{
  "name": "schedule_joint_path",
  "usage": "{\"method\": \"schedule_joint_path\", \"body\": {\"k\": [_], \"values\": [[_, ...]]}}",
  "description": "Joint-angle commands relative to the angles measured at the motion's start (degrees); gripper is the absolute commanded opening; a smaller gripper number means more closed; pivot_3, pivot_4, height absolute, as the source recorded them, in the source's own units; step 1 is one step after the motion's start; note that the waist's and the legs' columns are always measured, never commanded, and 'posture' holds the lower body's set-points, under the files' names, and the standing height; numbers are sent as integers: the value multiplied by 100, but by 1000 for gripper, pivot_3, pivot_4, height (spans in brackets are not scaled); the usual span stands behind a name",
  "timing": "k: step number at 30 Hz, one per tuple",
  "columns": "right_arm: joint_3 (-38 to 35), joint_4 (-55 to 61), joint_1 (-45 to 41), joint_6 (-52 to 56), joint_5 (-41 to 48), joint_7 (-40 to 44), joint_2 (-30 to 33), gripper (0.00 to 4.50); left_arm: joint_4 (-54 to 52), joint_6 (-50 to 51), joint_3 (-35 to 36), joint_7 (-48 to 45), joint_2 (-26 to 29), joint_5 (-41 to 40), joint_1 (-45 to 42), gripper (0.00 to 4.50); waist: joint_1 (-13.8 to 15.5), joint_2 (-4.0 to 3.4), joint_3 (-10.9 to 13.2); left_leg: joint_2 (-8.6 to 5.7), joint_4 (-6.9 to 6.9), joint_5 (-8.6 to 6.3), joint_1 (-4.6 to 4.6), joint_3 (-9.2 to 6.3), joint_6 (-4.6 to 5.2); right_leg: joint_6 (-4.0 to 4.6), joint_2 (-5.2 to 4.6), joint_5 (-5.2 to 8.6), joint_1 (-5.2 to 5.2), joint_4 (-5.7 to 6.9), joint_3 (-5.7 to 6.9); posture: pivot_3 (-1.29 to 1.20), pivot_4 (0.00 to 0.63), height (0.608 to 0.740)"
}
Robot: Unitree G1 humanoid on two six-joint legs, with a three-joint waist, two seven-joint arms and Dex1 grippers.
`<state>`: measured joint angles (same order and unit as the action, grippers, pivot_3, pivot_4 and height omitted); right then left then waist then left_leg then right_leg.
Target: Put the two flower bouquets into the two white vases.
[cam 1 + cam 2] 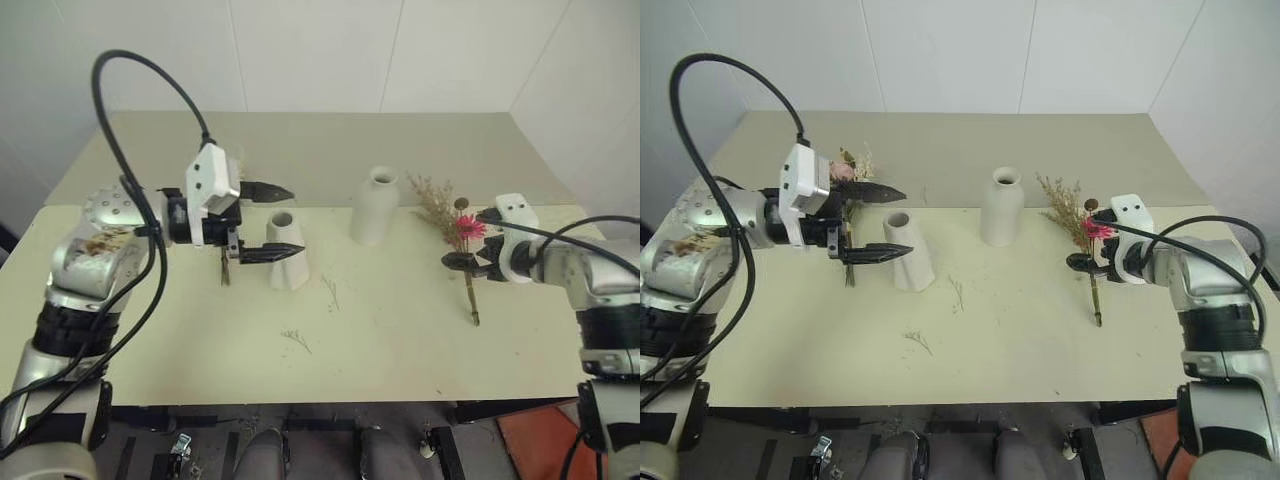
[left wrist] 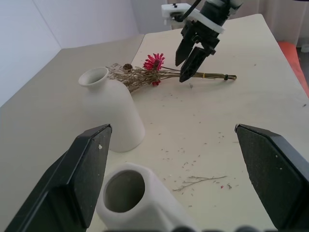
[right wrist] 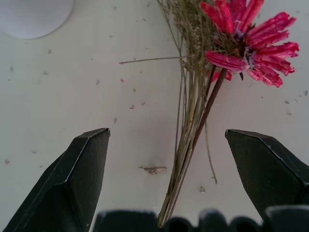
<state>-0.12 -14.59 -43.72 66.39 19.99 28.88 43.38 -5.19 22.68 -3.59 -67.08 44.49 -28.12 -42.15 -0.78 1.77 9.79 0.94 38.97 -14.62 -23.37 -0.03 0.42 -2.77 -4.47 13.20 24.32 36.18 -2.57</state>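
Plainly, both grippers' jaws gape: left gripper [image 1: 872,222] by faceted vase [image 1: 907,256], right gripper [image 3: 166,186] over daisy bouquet [image 3: 212,72].

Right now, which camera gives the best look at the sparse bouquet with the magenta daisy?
The right wrist view: the sparse bouquet with the magenta daisy lies close between the open right gripper fingers. The left wrist view shows it whole but distant; the head views show it small, partly behind the gripper.

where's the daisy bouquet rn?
The daisy bouquet lies flat on the table, on the robot's right, to the right of the taller vase. The right gripper is over its stems, jaws open on either side.
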Motion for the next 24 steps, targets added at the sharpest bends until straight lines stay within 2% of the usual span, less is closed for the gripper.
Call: {"method": "schedule_joint_path", "body": {"k": [1, 2, 3, 5, 14, 18, 21, 24], "values": [[-31, -598, -362, -299, -299, -101, -64, 4094, -9, -195, 27, -32, -50, 159, -37, 4500, -6, 0, 0, 1, 0, 0, 2, 0, 0, 0, 1, 0, -1, 0, 0, 0, 150, 740], [-15, -738, -425, -351, -348, -87, -89, 3909, -12, -209, 26, -33, -69, 185, -7, 4500, -9, 0, 0, 1, 0, 0, 3, 0, 0, 0, 1, 0, 0, 0, 0, 0, 150, 740], [-17, -823, -469, -401, -366, -35, -105, 3485, -40, -201, 31, -33, -78, 190, 26, 4500, -10, 0, 0, 1, 0, 0, 5, 0, 0, 0, 1, 0, -1, -1, -1, 0, 150, 740], [19, -939, -550, -456, -415, 76, -125, 2962, -103, -185, 45, -34, -69, 211, 112, 4500, -13, 0, 0, 1, 1, 0, 7, 0, 0, 0, 1, 0, -1, 0, -1, 0, 150, 740], [210, -1586, -869, -694, -723, 314, -309, 24, -309, -110, 185, 54, 51, 308, 417, 4500, -47, -1, 0, 1, 0, 0, 11, 0, 0, 2, 1, -1, -2, 3, -3, 0, 150, 740], [133, -1682, -977, -722, -807, 302, -343, 24, -410, -72, 215, 105, 58, 311, 495, 4500, -41, -1, 0, 2, 1, 0, 11, 0, 0, 2, 1, -2, -2, 4, -3, 0, 150, 740], [-10, -1368, -994, -988, -979, -54, -365, 24, -432, -67, 260, 131, 99, 320, 528, 4500, -39, -1, 0, 2, 1, 0, 11, 0, 0, 2, 1, -2, -2, 5, -3, 0, 150, 740], [-682, -760, -992, -2179, -1030, -949, -660, 24, -414, -80, 332, 137, 155, 317, 541, 4500, -67, -6, 3, 2, 0, 0, 8, 2, -1, 2, 1, -2, 5, 10, -7, 0, 150, 740]]}}
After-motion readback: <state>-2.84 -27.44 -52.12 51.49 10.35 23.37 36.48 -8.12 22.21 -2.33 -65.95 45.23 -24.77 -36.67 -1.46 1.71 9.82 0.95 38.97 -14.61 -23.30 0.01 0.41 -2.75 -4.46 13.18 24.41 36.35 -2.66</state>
